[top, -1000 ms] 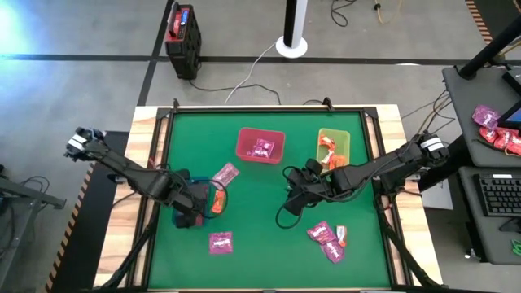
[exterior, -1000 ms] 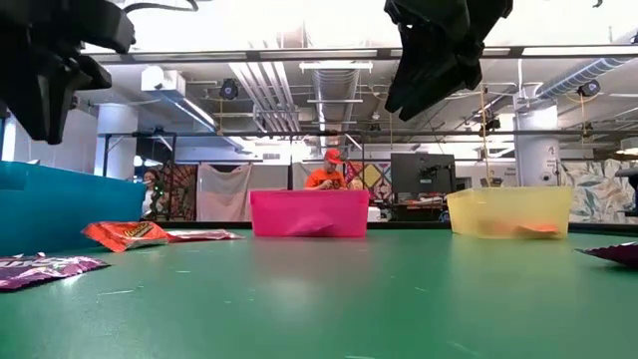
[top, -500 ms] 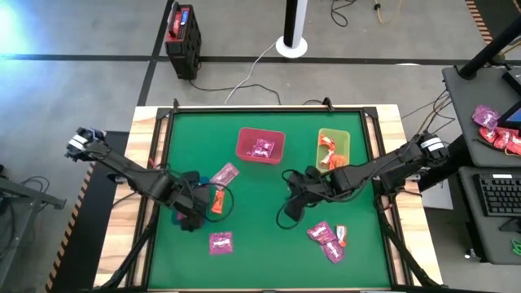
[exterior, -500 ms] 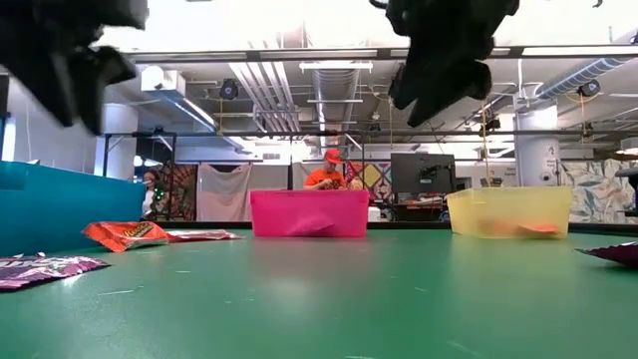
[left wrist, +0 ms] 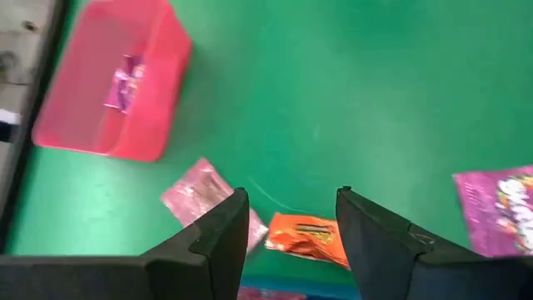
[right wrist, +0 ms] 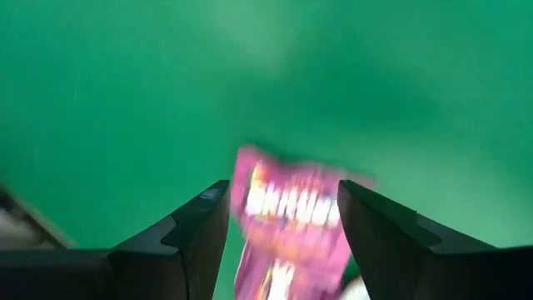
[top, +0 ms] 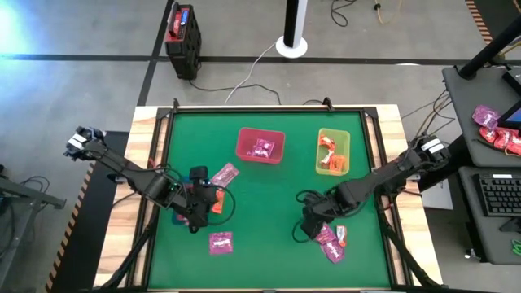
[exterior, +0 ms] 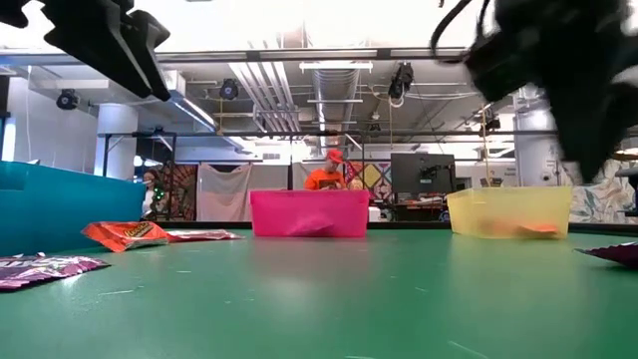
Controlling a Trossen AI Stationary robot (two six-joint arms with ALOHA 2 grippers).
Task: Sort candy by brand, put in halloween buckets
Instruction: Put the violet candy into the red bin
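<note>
Orange packet [exterior: 128, 234], lying near the blue bin: dark print that looks like "Reese's", not sharp enough to be sure.
Magenta packet [right wrist: 291, 221]: white lettering, unreadable.
Purple packet [left wrist: 500, 208]: print, unreadable.
Elsewhere: nothing legible.

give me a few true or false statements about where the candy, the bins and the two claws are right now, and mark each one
1. The pink bin holds a magenta packet. True.
2. The right claw is shut on a packet. False: it is open, with a magenta packet on the table between its fingers.
3. The left claw is open above an orange packet. True.
4. The lime green bin is empty. False: it holds red and orange candy.
5. The table is blue. False: green.
</note>
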